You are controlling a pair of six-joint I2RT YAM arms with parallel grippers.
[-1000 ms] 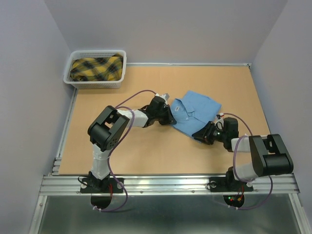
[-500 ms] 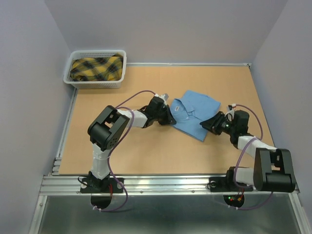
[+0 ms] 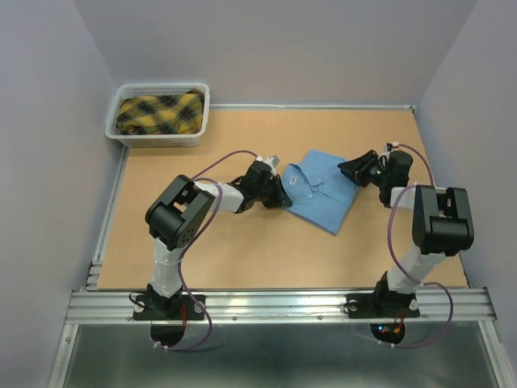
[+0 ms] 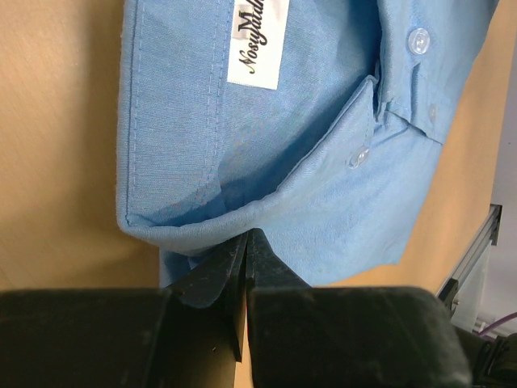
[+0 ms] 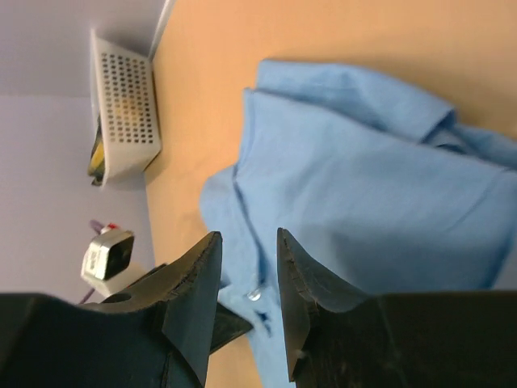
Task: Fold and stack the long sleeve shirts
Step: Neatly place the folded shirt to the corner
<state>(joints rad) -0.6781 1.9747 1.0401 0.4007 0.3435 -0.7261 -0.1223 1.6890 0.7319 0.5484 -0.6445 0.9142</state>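
Note:
A folded light blue long sleeve shirt (image 3: 325,194) lies in the middle of the table, collar toward the left arm. My left gripper (image 3: 284,199) is at its left edge. In the left wrist view its jaws (image 4: 246,236) are pressed together on the rolled fold of the shirt (image 4: 283,121), just below the collar label. My right gripper (image 3: 350,168) hovers at the shirt's far right corner. In the right wrist view it (image 5: 246,242) is open, with nothing between its fingers and the shirt (image 5: 363,186) spread out beyond them.
A white perforated basket (image 3: 158,137) holding a yellow and black plaid cloth (image 3: 159,113) stands at the table's far left corner, also seen as the basket (image 5: 125,105) in the right wrist view. Bare tan tabletop (image 3: 202,242) surrounds the shirt. Grey walls close in on three sides.
My right arm has swung from the shirt's near right corner up along its right side to the far right corner. The left gripper and the shirt have stayed put.

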